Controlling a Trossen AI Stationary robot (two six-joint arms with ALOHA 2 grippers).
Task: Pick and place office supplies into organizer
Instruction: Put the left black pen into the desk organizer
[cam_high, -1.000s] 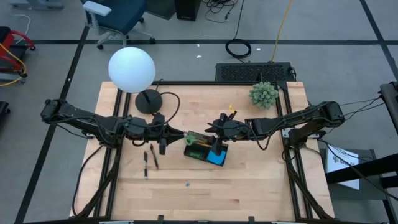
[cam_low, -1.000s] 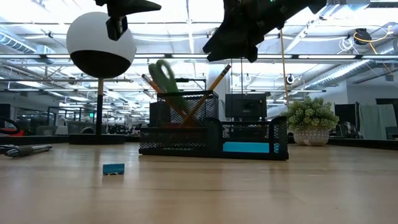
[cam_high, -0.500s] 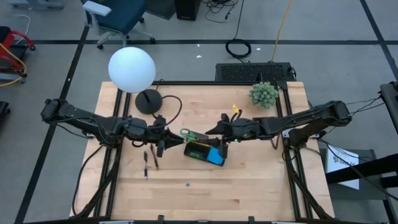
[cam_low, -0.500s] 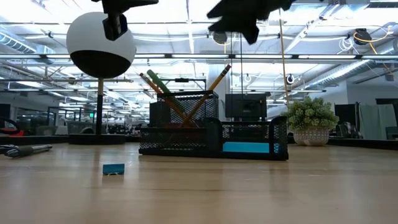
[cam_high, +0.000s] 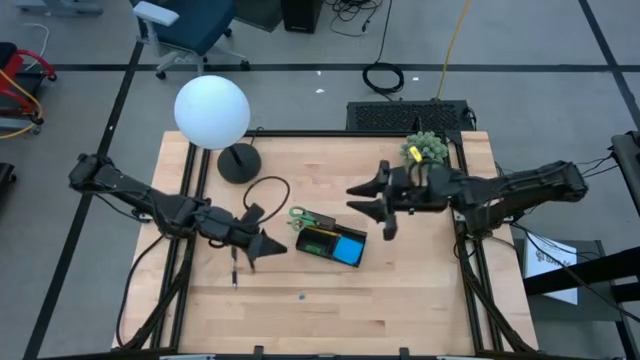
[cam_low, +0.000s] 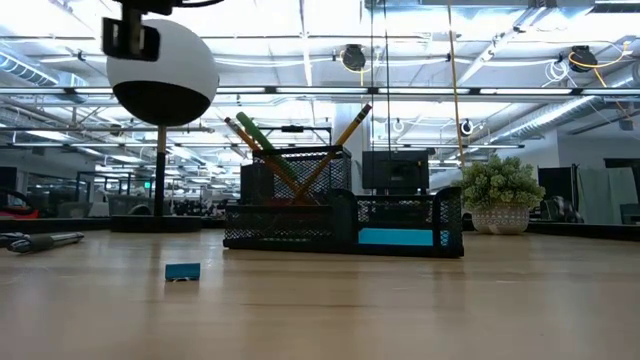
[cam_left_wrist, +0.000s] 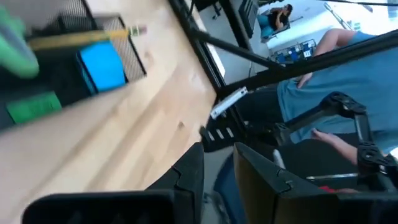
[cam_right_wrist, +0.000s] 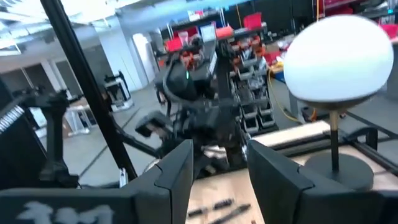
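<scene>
The black organizer (cam_high: 322, 241) stands mid-table, with the blue pad (cam_high: 350, 250) lying in its low front part. Two pencils (cam_low: 345, 130) and the green-handled scissors (cam_high: 299, 214) lean in its taller section. Two dark pens (cam_high: 235, 270) lie to the organizer's left, and a tiny eraser (cam_high: 301, 295) lies nearer the front edge. My left gripper (cam_high: 281, 249) hovers over the pens, pointing at the organizer, open, with nothing between its fingers (cam_left_wrist: 186, 177). My right gripper (cam_high: 352, 198) hangs high, to the right of and beyond the organizer, open and empty.
A white globe lamp (cam_high: 211, 111) on a round black base (cam_high: 238, 162) stands at the far left. A green spiky plant (cam_high: 425, 150) sits at the far right. A person is beside the table (cam_left_wrist: 323, 99).
My right gripper has risen high above the organizer and drawn back toward the table's right edge, leaving the low view. The scissors, at first tilted up over the organizer, now lean in its taller section. My left gripper has shifted toward the near edge and rolled about its axis.
</scene>
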